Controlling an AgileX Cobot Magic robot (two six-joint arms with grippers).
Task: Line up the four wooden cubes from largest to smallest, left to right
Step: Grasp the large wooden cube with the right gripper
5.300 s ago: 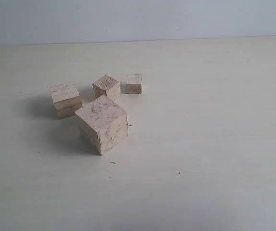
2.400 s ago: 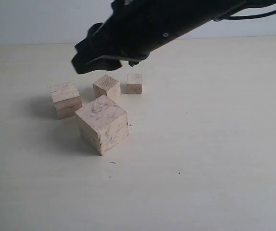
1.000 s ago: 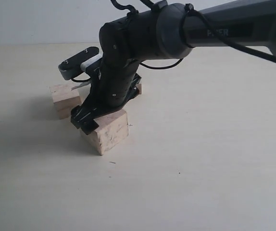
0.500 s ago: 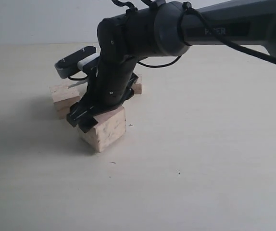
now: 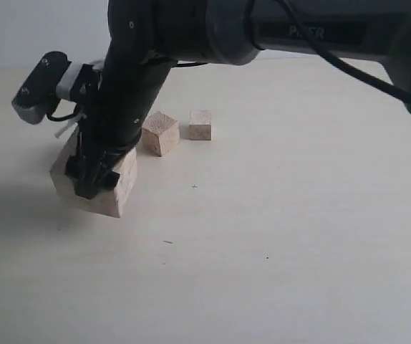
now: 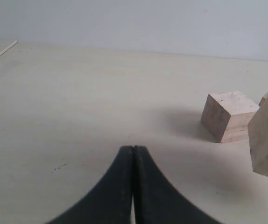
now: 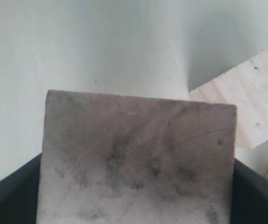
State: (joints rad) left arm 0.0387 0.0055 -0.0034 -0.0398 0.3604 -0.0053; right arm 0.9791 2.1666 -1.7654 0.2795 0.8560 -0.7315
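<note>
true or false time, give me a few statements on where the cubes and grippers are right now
1. The right gripper is shut on the largest cube. True.
2. The left gripper holds a cube. False: its jaws are closed together on nothing, above the table.
3. The smallest cube is stacked on another cube. False: it stands on the table, beside the third-largest cube and apart from it.
4. In the exterior view, the smallest cube lies to the right of the largest cube. True.
</note>
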